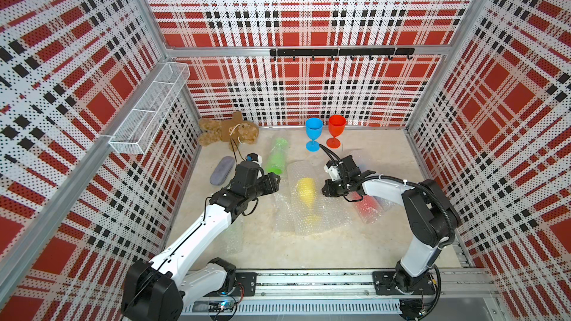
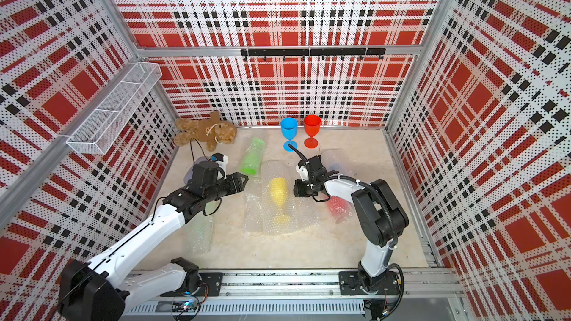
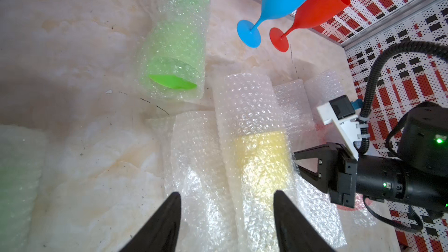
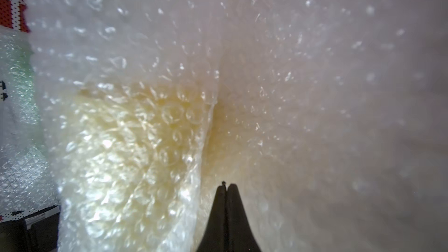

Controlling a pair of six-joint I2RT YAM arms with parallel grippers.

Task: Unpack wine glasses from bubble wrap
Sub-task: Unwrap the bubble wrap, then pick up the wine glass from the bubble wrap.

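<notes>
Where bubble wrap (image 3: 244, 98) veils it: yellow glass (image 1: 306, 193), table (image 1: 355, 242) centre, blurred.
Right gripper (image 4: 226, 186): closed at wrap edge; pinch unclear; tips indistinct in top views.
Left gripper (image 3: 226, 192): open, empty.
Red glass (image 1: 369, 211): half under right arm (image 1: 383, 188).

Bright overall, R wrist cam blurry

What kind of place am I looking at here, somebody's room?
Likely a robot test booth, not a home: a left arm and right arm bolted to a metal rail, plaid perforated walls in aluminium framing, and props such as a teddy bear and blue goblet.
</notes>
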